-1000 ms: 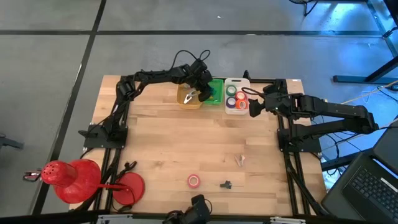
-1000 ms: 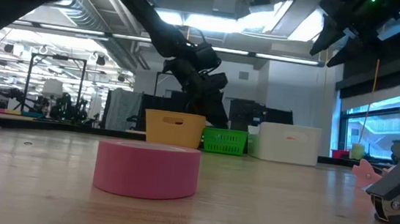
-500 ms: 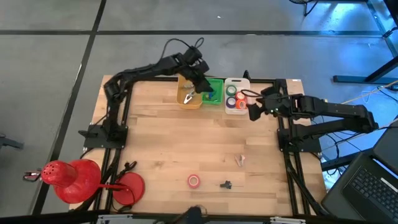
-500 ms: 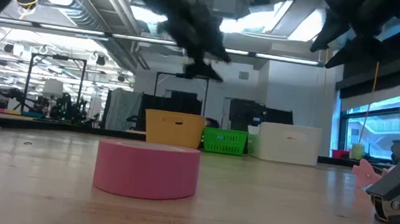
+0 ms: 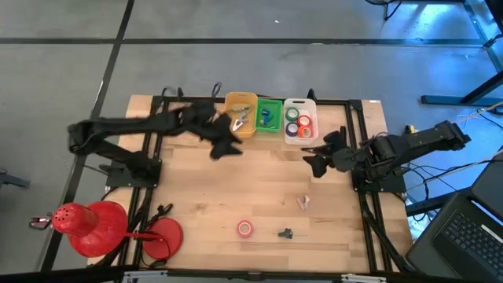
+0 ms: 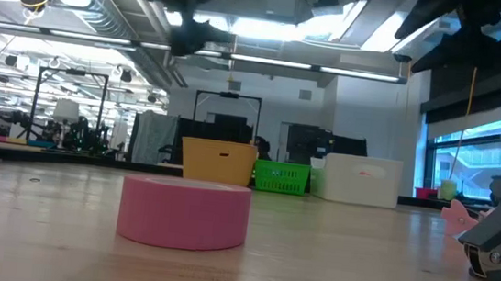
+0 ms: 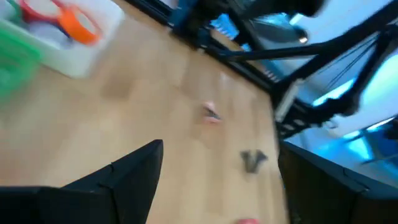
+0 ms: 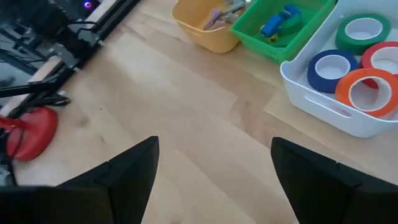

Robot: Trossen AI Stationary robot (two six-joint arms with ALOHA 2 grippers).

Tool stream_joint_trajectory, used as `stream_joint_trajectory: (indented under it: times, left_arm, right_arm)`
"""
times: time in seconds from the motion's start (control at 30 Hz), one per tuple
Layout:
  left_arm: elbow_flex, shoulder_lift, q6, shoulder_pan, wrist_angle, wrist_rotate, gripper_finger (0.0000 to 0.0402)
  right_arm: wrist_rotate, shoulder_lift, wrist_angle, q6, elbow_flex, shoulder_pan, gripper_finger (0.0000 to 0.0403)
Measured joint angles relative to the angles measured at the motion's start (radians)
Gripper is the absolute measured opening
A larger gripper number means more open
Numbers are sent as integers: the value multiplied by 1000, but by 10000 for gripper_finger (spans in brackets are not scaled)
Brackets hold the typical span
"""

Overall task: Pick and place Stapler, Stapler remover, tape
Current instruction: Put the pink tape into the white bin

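Note:
A pink tape roll (image 5: 245, 229) lies flat near the table's near edge and stands large in the low view (image 6: 184, 212). Right of it lies a small dark stapler (image 5: 285, 233) (image 7: 252, 160), and farther in a pale pink staple remover (image 5: 303, 202) (image 7: 211, 115). My left gripper (image 5: 224, 148) (image 7: 221, 149) hangs open over bare wood just in front of the yellow bin. My right gripper (image 5: 318, 161) (image 8: 214, 143) is open too, in front of the white bin, holding nothing.
Three bins stand in a row at the far edge: yellow (image 5: 240, 124) with staple removers, green (image 5: 269, 116) with a blue stapler (image 8: 278, 18), white (image 5: 300, 122) with green, blue, orange and red tape rolls. Large red round things (image 5: 94, 228) sit at the near left corner.
My left gripper has swung away from above the yellow and green bins, toward the near left, and the whole arm has drawn back to the left. My right gripper has drawn back from beside the white bin toward the table's near edge.

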Motion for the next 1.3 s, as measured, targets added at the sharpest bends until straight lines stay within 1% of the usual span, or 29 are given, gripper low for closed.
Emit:
stream_joint_trajectory:
  times: [0.1,0.23,0.37,0.5,0.57,0.63,0.67,0.77,0.9,1.0,1.13,1.3]
  left_arm:
    - [-154,-78,-112,-127,102,-85,306]
    - [-284,-82,-227,-303,121,-224,306]
    - [-347,-16,-353,-437,174,-350,306]
    - [-350,86,-439,-513,282,-453,306]
    - [-350,154,-474,-540,368,-478,306]
    - [-335,228,-506,-563,448,-490,306]
    - [-322,264,-519,-573,463,-491,306]
    - [-264,370,-539,-594,464,-491,306]
    - [-174,495,-537,-614,465,-479,306]
    - [-107,577,-516,-627,457,-439,306]
    - [-41,635,-507,-638,439,-382,306]
    - [-15,622,-479,-638,332,-342,306]
  right_arm:
    - [22,26,-3,16,0,9,312]
    - [22,48,-1,15,0,9,312]
    - [6,51,-1,-11,0,9,312]
    - [-11,51,-3,-63,0,9,312]
    - [-28,51,-4,-93,0,9,312]
    - [-38,51,-4,-111,0,9,312]
    - [-47,51,-4,-116,0,9,312]
    - [-54,51,-4,-132,0,9,312]
    - [-54,51,-4,-202,0,9,312]
    - [-57,51,-5,-247,0,9,312]
    - [-59,51,-13,-272,0,9,312]
    - [-73,51,-16,-302,0,9,312]
